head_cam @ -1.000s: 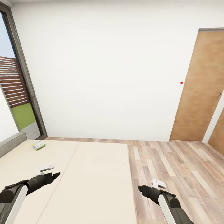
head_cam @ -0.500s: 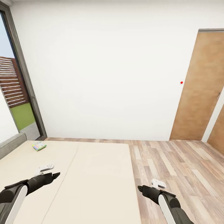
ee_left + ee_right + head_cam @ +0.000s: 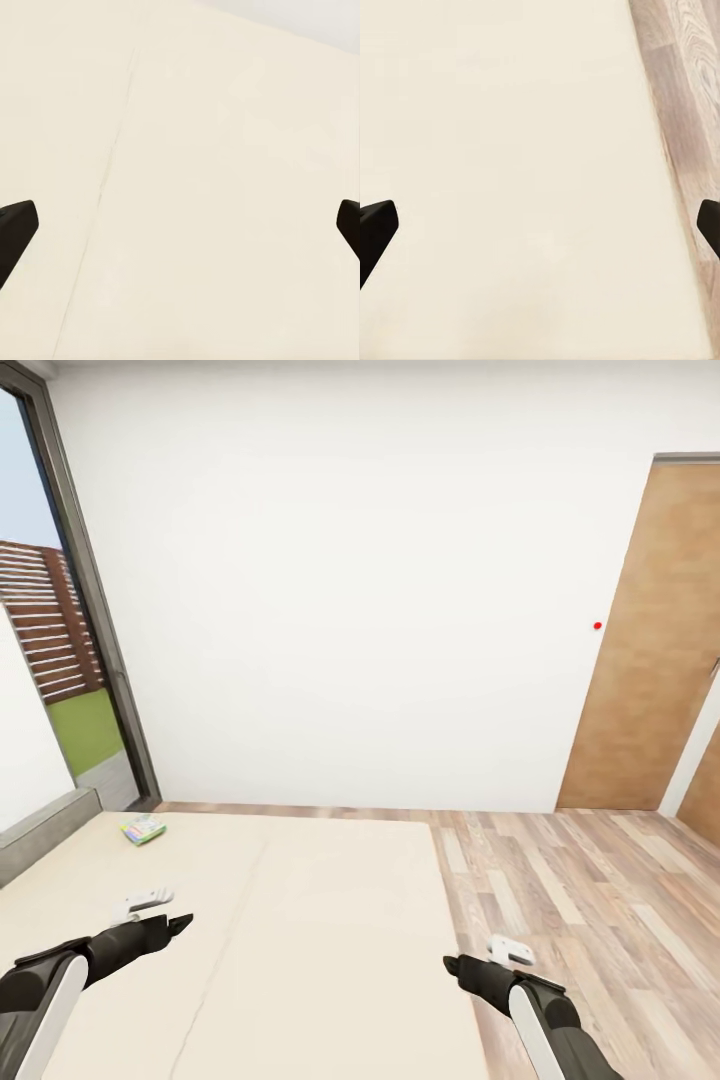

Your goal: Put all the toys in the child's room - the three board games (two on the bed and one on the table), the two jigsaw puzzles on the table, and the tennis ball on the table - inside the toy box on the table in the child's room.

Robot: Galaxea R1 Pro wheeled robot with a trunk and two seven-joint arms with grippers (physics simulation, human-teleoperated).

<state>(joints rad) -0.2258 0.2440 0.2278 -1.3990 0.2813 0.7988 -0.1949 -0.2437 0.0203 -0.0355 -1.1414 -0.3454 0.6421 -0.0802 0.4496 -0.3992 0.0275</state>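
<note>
One board game [image 3: 143, 829], a small flat box with a green-white cover, lies on the bed [image 3: 330, 920] near its far left corner, by the grey headboard [image 3: 45, 832]. My left gripper [image 3: 183, 923] hovers over the beige mattress, well short of the game box. It is open and empty, its fingertips [image 3: 15, 229] wide apart above bare mattress. My right gripper [image 3: 451, 964] hangs over the bed's right edge, also open and empty, its fingertips [image 3: 375, 225] spread over mattress and floor. The table and toy box are out of view.
A white wall stands behind the bed. A tall glass door [image 3: 70, 650] is at the left and a wooden door [image 3: 650, 650] at the right. Wood plank floor [image 3: 590, 900] runs along the bed's right side.
The whole picture has shifted to the right, so the camera has moved; more of the mattress now lies under the arms. Both arms keep their pose and both grippers stay open.
</note>
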